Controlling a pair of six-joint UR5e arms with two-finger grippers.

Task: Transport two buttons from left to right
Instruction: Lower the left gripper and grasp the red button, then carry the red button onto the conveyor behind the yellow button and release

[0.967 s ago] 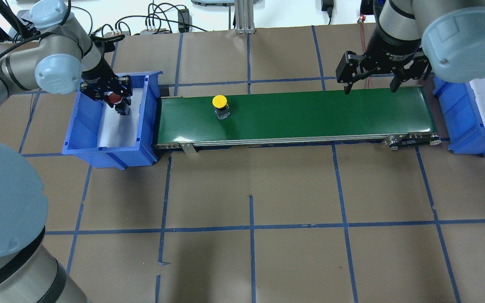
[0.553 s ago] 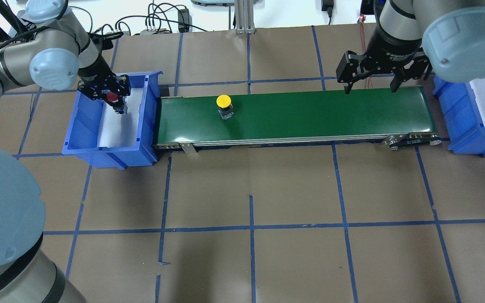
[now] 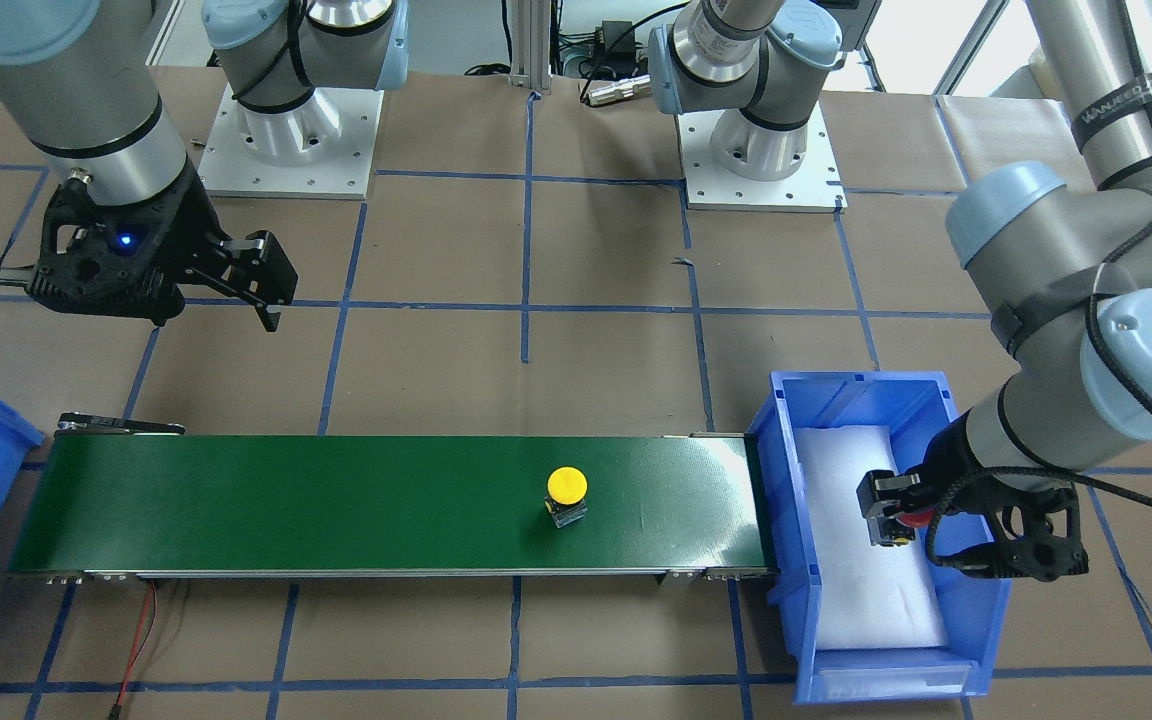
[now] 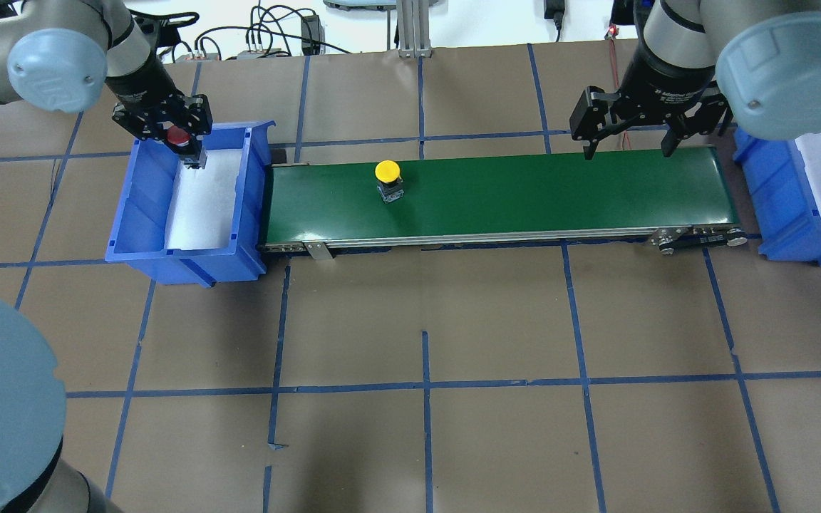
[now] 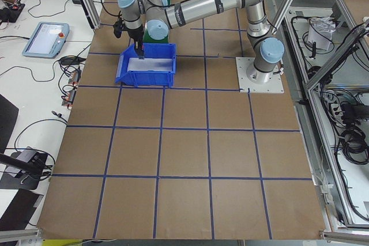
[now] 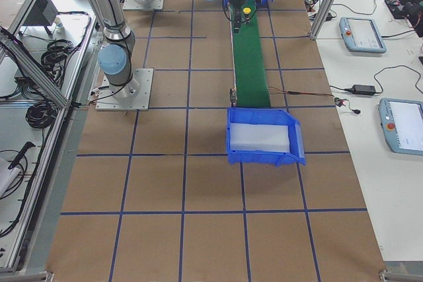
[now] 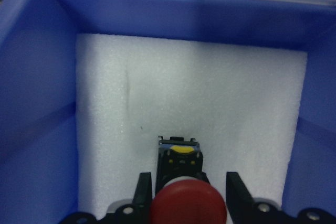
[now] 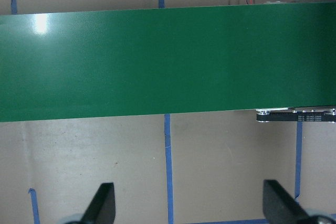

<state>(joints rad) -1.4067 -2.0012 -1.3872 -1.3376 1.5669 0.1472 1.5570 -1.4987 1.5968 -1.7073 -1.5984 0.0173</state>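
The left gripper [image 7: 188, 199] clamps its fingers [image 7: 142, 191] on the red button [image 7: 188, 206], holding it over the white foam [image 7: 210, 93] that lines the left bin [image 4: 136, 206]. The wrist and front views show the black base under the red cap, with a yellow spot on it; the overhead view shows the cap between the fingers, near the bin's back wall. Beyond the bin, the yellow button [image 4: 388, 172] stands upright on the green belt [image 4: 524, 192], toward its left end. At the belt's far end the right gripper [image 4: 627, 152] hangs with its fingers spread wide, empty, beside the right bin [image 4: 774, 214]; its own camera shows bare belt below. A black strap [image 3: 1116, 100] on the left arm reads roughly "WANJEED". The white lettering on the right wrist is too small to read.
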